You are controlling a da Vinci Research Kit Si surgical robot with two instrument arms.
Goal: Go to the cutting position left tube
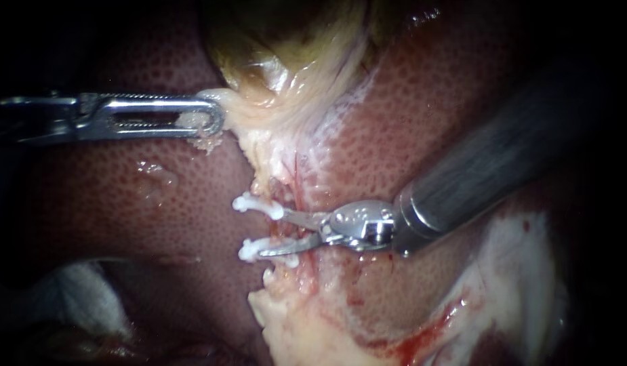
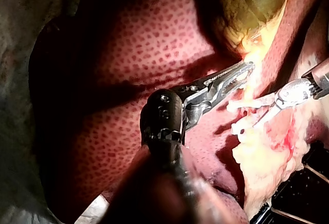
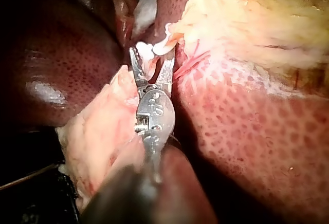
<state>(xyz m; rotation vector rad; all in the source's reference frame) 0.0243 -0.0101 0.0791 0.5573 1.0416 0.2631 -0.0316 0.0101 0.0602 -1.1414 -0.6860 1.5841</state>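
Instruments, two, over speckled maroon liver (image 1: 123,196). Endoscope view: the left instrument (image 1: 215,120) has its slotted steel jaws clamped on the pale lower fringe of the gallbladder (image 1: 272,74). The right instrument (image 1: 272,232), its slim jaws parted, straddles the left tube (image 1: 289,229) between two white clips (image 1: 255,205); bare liver lies left. Left wrist view: toothed jaws pinch that fringe. Right wrist view: parted jaws reach the clips, lumpy fatty tissue (image 3: 103,131) just beside.

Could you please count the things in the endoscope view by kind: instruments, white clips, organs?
Instruments: 2 (left instrument, right instrument)
White clips: 2 (upper clip, lower clip)
Organs: 2 (liver, gallbladder)
Total: 6
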